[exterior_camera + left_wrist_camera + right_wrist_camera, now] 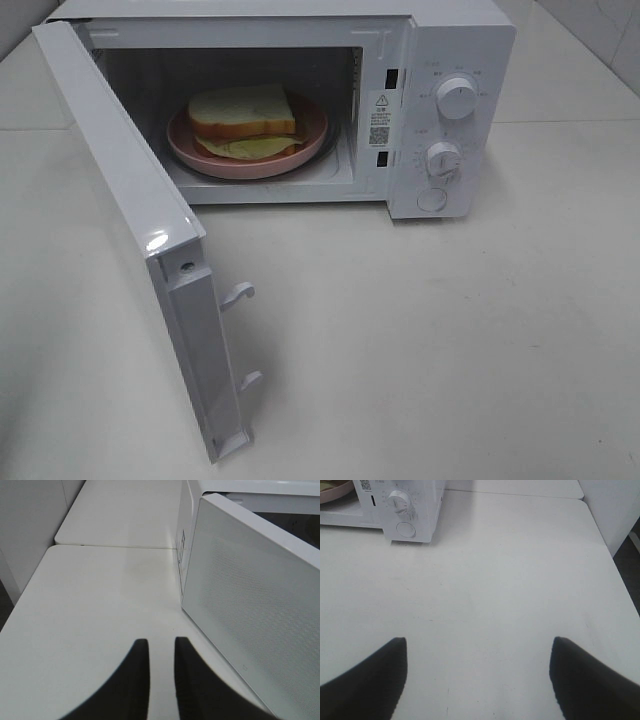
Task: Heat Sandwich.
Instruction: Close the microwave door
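Your left claw: nearly closed, narrow slit, grips nothing, near the microwave door. Your right claw: wide open, empty, above the counter.

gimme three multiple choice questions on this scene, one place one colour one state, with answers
1. Where is the sandwich? A on top of the microwave B on the plate inside the microwave C beside the microwave
2. What colour is the plate? A pink B blue C black
3. How is the microwave door? A shut B swung open C missing
Answers: 1 B, it lies on the plate in the cavity; 2 A, the rim is pink; 3 B, it stands out, cavity exposed.
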